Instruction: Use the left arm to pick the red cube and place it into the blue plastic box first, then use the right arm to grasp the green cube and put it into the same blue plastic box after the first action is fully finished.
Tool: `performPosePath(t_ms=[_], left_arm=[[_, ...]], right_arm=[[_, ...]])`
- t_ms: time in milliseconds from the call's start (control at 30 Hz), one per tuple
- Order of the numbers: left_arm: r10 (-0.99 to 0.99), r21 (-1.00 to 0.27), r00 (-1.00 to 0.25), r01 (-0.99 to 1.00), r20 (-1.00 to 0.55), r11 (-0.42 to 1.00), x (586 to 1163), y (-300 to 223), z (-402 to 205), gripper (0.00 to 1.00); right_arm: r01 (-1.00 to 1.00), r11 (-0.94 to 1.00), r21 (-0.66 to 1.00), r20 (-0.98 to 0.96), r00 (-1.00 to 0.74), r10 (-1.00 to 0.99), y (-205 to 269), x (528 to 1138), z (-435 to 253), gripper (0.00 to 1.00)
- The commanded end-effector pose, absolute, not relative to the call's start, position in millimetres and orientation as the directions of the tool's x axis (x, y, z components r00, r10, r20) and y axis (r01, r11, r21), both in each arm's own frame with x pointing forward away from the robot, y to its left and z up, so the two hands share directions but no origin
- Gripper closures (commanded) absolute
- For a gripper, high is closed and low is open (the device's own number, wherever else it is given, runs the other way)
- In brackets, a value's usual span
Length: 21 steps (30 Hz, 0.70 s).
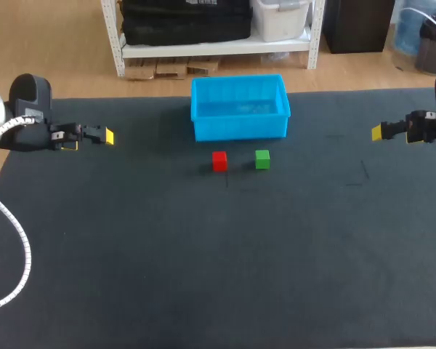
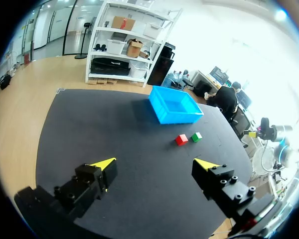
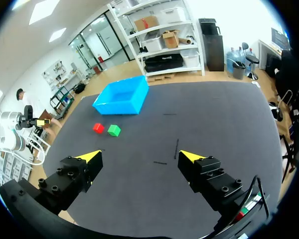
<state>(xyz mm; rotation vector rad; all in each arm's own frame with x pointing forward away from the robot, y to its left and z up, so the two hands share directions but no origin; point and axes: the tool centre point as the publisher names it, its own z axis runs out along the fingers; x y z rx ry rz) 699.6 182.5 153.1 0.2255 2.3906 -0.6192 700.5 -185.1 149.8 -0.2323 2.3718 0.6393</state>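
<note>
Gripper (image 2: 155, 163) agape; red cube (image 1: 219, 161) outside box (image 1: 240, 128).

Black left gripper (image 2: 156, 163), black right gripper (image 3: 139, 155), yellow wedge tips (image 2: 105, 163), screws, white ribbed cable (image 1: 27, 258)

Glossy plastic box (image 1: 240, 107) (matt mat (image 1: 203, 254))

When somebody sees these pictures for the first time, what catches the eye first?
The blue plastic box stands at the far middle of the dark table. Just before it sit the red cube and the green cube, side by side, not touching. The left gripper and the right gripper hang open at the sides.
</note>
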Motion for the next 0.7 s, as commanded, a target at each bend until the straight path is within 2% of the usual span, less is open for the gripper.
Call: performPosePath(t_ms=[33, 467, 533, 700], left_arm=[[0.001, -0.381, -0.769, 0.318, -0.639, 0.868, 700, 184, 151, 0.0], [0.001, -0.381, -0.769, 0.318, -0.639, 0.868, 700, 184, 151, 0.0], [0.04, -0.295, -0.752, 0.307, -0.658, 0.905, 702, 173, 148, 0.0], [0.074, -0.248, -0.752, 0.306, -0.656, 0.919, 705, 154, 151, 0.0]], right_arm=[[-0.323, 0.865, 0.384, -0.643, -0.766, 0.0, -185, 701, 150, 0.0], [-0.323, 0.865, 0.384, -0.643, -0.766, 0.0, -185, 701, 150, 0.0], [-0.323, 0.865, 0.384, -0.643, -0.766, 0.0, -185, 701, 150, 0.0], [-0.323, 0.865, 0.384, -0.643, -0.766, 0.0, -185, 701, 150, 0.0]])
